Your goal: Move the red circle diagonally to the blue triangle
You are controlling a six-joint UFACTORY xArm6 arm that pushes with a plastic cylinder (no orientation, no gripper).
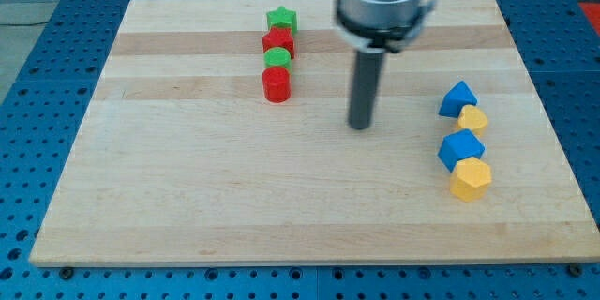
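Note:
The red circle (277,84) stands at the bottom of a short column of blocks in the upper middle of the board. Above it are a green circle (277,57), a red block (278,40) and a green star (281,20), all touching in a line. The blue triangle (457,98) lies at the view's right, touching a yellow block (473,119) just below it. My tip (361,127) rests on the board between the two groups, to the right of and slightly below the red circle, well apart from it.
A blue block (460,148) and a yellow hexagon-like block (471,179) lie below the blue triangle at the right. The wooden board (187,197) sits on a blue perforated table. The arm's grey body (384,0) hangs over the board's top middle.

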